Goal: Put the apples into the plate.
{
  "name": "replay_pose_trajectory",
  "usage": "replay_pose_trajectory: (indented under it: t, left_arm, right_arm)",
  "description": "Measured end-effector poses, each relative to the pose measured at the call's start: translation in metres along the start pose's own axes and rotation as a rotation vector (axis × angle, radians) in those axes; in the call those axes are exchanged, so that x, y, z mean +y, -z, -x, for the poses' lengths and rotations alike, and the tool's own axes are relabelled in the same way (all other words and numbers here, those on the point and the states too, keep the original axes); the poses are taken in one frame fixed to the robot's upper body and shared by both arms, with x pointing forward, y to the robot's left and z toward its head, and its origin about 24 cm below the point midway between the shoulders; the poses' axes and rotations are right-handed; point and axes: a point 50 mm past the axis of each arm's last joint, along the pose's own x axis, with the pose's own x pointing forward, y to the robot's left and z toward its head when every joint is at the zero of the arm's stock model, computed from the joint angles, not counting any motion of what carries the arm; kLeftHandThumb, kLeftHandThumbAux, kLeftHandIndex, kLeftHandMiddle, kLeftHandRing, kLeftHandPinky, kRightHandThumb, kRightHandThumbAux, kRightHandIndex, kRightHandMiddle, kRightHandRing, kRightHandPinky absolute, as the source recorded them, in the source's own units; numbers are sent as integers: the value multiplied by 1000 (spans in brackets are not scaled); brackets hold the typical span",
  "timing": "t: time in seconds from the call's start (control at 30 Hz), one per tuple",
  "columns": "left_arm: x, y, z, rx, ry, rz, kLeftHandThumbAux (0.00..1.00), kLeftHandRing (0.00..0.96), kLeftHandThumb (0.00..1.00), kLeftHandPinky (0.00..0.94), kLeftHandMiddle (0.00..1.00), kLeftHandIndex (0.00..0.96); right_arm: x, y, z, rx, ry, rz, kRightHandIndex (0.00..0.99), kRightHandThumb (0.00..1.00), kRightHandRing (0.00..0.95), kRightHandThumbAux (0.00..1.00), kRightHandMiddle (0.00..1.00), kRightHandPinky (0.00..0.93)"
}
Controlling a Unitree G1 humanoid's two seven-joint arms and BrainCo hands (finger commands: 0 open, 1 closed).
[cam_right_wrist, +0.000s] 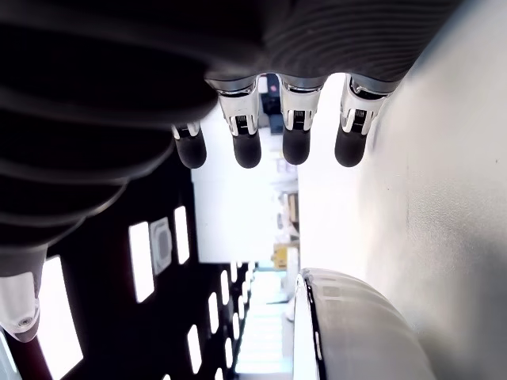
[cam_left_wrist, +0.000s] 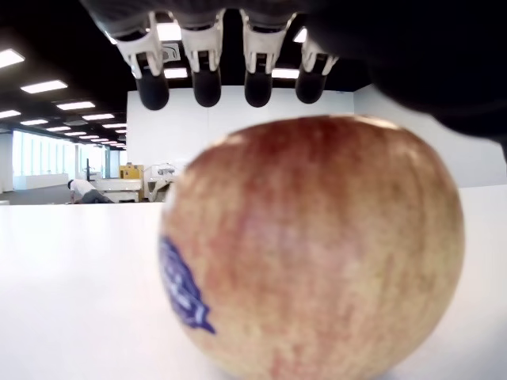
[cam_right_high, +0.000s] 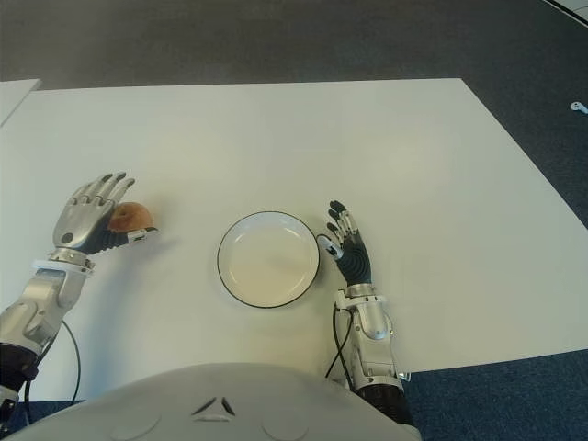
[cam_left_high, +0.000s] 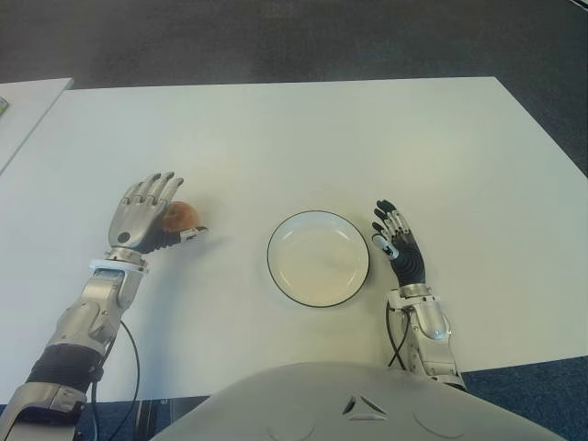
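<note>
broadly, a white desk (cam_left_high: 303,129) fills the head views, with dark carpet (cam_left_high: 276,37) beyond its far edge and the corner of a second pale desk (cam_left_high: 23,106) at the far left. through the left wrist view the room behind shows a white wall and rows of ceiling lights. starting at the left, the left arm reaches forward over the desk, and the left hand (cam_left_high: 147,216) is held with its palm turned toward the middle of the desk, fingers extended and spread, thumb low beside the desk top. an apple (cam_left_high: 181,216) sits on the desk right against that palm; it is reddish-yellow with a blue sticker (cam_left_wrist: 181,285) on its side. in the left wrist view the four fingertips (cam_left_wrist: 207,89) stand straight above the apple with open space between them and the fruit, so the hand is released and not clamped around it, though whether the palm touches the apple i cannot tell. further right, near the middle of the desk, is a round white plate (cam_left_high: 276,266) with a dark rim, with nothing in it. just beside the plate on its right is the right hand (cam_left_high: 397,243), set on edge with fingers straight and relaxed, grasping nothing; its wrist view shows the fingertips (cam_right_wrist: 247,146) extended and the plate's dark rim (cam_right_wrist: 313,317) close by.
</note>
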Motion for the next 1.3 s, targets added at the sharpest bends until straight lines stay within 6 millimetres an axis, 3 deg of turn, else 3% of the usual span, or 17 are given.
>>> replay_pose_trajectory:
  t: [0.63, 1.3]
  left_arm:
    - [-12, -13, -8, -9, 67, 19, 264, 0, 328, 3, 0, 0]
    - [-27, -13, -20, 38, 103, 35, 275, 0, 298, 8, 0, 0]
  right_arm:
    - [-2, 0, 1, -4, 17, -17, 0, 201, 0, 491, 0, 0]
    - [-7, -1, 8, 16, 28, -12, 0, 214, 0, 501, 0, 4]
